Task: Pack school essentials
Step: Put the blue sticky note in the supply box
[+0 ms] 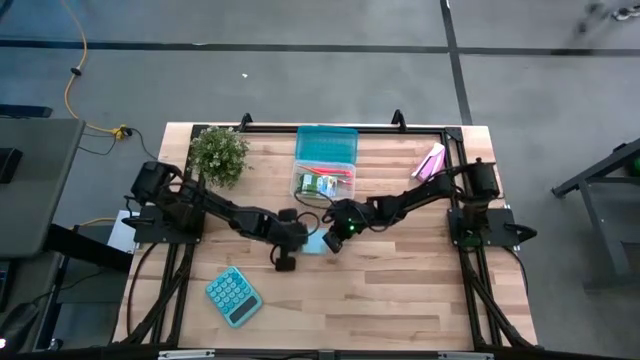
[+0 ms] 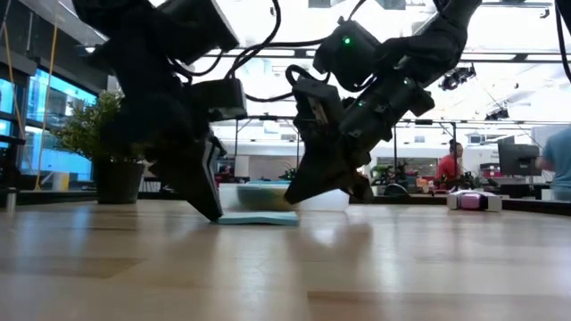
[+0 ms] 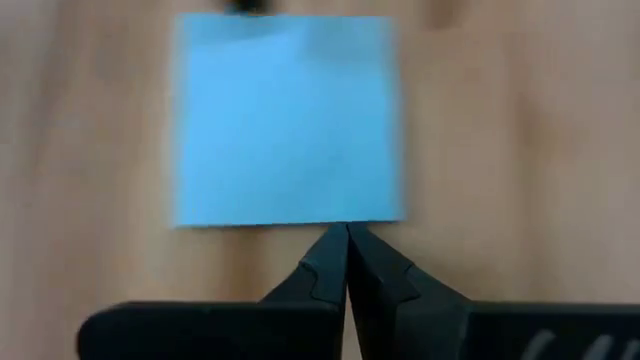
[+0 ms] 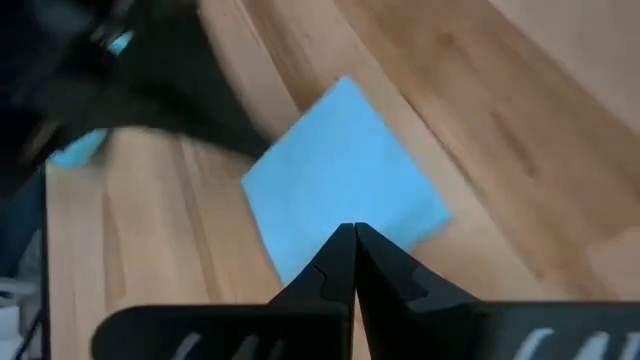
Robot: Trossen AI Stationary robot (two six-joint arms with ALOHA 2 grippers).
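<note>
Your left gripper has its fingers pressed together with nothing between them, the tips sitting right at one edge of the light-blue note pad. Your right gripper is likewise pinched fully closed and empty, its tips over the opposite side of the same pad, near a corner. From above, both grippers meet near the middle of the table, the left arm reaching in from its side and the right arm from the other, with the pad lying flat on the wood between them.

At table height, the left fingers slant down to the pad's edge and look to touch the wood there; whether the right tips touch the pad you cannot tell.

Just beyond the grippers, toward the far edge, stands a clear box with a teal lid lying behind it; the box holds small stationery, too small to sort out. A potted plant sits at the far left corner, a pink-and-white packet at the far right, and a teal calculator lies near the front left, well apart from the pad.
</note>
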